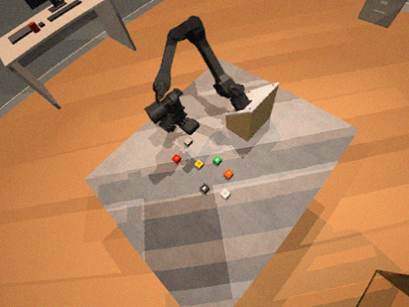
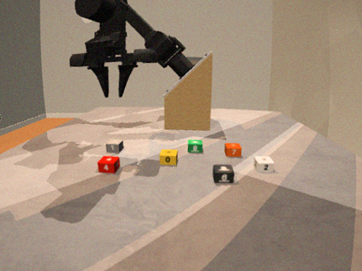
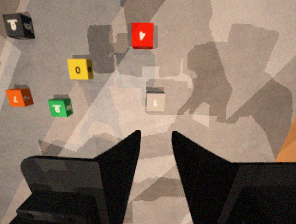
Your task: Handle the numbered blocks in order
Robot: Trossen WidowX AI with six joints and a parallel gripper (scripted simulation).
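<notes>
Your gripper hangs fingers-down above the table, its tapered black jaws apart with nothing between them. Beyond the tips in the wrist view lies the grey 1 block, then the red 4 block. Off to one side sit the glossy yellow 0 and green block, whose digit looks like a 9, though blurred. The wrist view misses the white 2. Farther off, your arm bends down to a wood-grained wedge.

Exterior view: air below tool, upper left, stood open; red block blocked low approach to grey block from front.
</notes>
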